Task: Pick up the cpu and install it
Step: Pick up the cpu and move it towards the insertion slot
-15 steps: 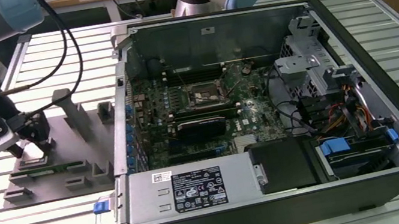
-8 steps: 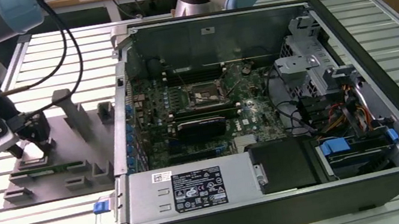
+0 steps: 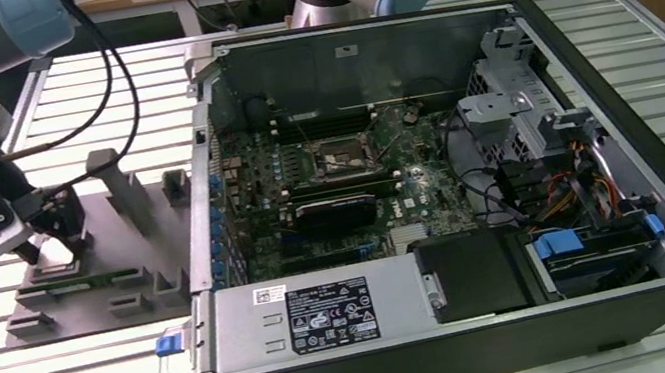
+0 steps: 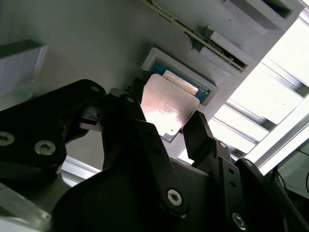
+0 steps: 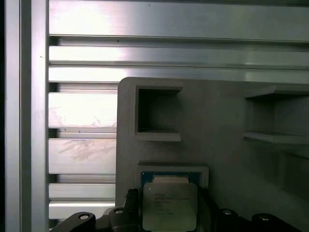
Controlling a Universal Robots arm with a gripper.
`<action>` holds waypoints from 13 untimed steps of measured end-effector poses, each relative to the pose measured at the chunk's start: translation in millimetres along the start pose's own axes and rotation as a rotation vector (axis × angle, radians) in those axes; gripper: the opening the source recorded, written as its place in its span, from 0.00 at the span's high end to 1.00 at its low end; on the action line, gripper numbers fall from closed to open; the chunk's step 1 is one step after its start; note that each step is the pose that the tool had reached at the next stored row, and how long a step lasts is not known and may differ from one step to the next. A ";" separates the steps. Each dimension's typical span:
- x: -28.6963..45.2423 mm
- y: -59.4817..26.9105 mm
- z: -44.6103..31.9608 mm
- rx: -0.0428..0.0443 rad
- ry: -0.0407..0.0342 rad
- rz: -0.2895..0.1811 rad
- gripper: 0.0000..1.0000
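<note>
End effector [image 4: 166, 116] straddles the cpu [image 4: 170, 102] seated in the grey tray [image 5: 217, 116]; grip cannot be told.

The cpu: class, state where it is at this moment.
In the first wrist view the cpu lies at a square pocket of the grey tray, right at the hand; the tray stands at the exterior view's left, beside the computer case.
</note>
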State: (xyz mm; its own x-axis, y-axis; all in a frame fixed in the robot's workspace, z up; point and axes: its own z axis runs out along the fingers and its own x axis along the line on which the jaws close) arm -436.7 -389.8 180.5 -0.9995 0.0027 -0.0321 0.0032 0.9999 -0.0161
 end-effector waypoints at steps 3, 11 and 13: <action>0.0 0.0 0.8 0.0000 0.0000 0.000 0.41; 0.0 0.1 0.9 -0.0001 -0.0002 0.000 0.41; 0.0 0.0 -0.8 0.0000 0.0001 0.000 0.41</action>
State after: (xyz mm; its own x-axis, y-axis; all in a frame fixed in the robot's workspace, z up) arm -436.7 -389.8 181.3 -0.9995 0.0028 -0.0321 0.0033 0.9999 -0.0161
